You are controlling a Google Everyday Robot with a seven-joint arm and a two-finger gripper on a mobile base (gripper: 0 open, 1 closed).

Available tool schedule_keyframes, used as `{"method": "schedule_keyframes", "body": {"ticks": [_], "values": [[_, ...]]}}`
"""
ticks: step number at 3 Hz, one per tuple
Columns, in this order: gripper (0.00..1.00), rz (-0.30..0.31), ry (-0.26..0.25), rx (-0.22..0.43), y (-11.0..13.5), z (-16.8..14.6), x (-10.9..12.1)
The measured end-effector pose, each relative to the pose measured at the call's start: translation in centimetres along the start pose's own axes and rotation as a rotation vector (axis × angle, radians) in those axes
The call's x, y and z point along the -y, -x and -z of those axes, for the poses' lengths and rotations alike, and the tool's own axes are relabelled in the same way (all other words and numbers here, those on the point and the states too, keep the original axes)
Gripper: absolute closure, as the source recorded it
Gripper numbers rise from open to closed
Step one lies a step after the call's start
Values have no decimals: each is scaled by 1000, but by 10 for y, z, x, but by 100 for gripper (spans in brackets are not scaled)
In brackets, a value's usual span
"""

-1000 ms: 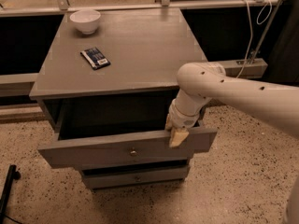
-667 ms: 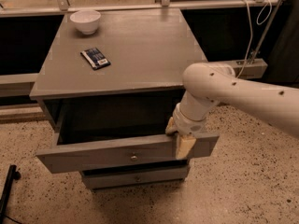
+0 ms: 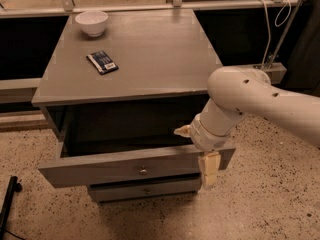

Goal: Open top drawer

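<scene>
Pincer (image 3: 195, 153) partly hidden, seemingly on top drawer (image 3: 100, 167)

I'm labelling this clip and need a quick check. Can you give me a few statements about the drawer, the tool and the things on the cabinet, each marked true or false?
1. The top drawer stands pulled out of the cabinet, with its dark inside showing. True.
2. The tool is on the drawer's knob. False: the tool is at the right end of the drawer front, and the knob sits apart to its left.
3. A white bowl stands near the back left corner of the cabinet top. True.
4. The dark flat packet lies inside the open drawer. False: it lies on the cabinet top, in front of the bowl.
</scene>
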State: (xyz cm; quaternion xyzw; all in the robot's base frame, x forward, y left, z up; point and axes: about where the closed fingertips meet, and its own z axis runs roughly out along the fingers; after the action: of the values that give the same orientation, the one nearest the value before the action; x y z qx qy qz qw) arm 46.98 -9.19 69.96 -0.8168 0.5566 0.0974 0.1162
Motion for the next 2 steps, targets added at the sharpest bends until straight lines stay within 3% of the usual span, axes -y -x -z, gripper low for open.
{"method": "schedule_keyframes", "body": {"ticks": [1,2], "values": [[0,-4,23,-17,-2,-5,3],[15,-31,97,-22,-11,-25,5]]}}
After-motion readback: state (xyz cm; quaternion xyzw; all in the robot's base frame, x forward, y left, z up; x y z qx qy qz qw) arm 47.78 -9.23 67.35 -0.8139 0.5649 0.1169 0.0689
